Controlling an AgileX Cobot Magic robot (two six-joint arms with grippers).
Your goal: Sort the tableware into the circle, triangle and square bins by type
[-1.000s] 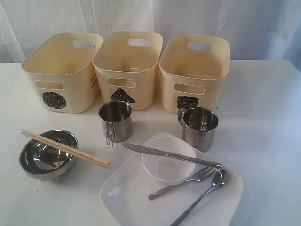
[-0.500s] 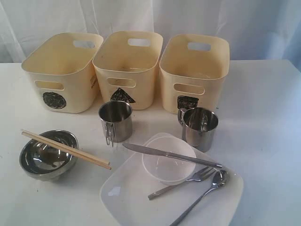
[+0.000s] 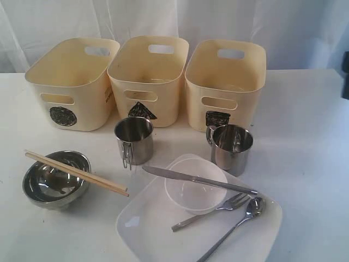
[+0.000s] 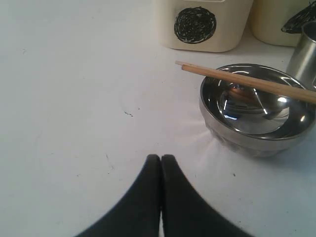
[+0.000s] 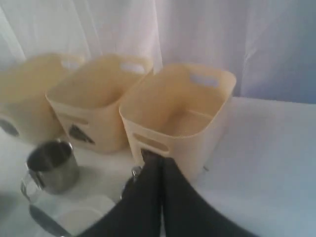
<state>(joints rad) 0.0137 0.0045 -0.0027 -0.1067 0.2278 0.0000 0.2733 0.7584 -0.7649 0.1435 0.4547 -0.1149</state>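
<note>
Three cream bins stand in a row at the back, marked circle (image 3: 73,82), triangle (image 3: 148,76) and square (image 3: 224,82). In front of them are two steel mugs (image 3: 134,141) (image 3: 232,148). Wooden chopsticks (image 3: 76,173) lie across a steel bowl (image 3: 54,183) at the left. A white plate (image 3: 147,224) carries a clear bowl (image 3: 195,188), knife (image 3: 196,179), fork (image 3: 210,212) and spoon (image 3: 234,226). My left gripper (image 4: 161,159) is shut and empty over bare table, short of the steel bowl (image 4: 256,118). My right gripper (image 5: 160,160) is shut and empty, raised, facing the square bin (image 5: 182,113).
A white curtain (image 3: 180,22) hangs behind the bins. A dark part of my right arm (image 3: 346,76) shows at the right edge of the exterior view. The white table (image 3: 305,142) stretches bare to the right of the plate.
A dark part of the right arm has come into the exterior view at its right edge. The tableware and bins have not moved.
</note>
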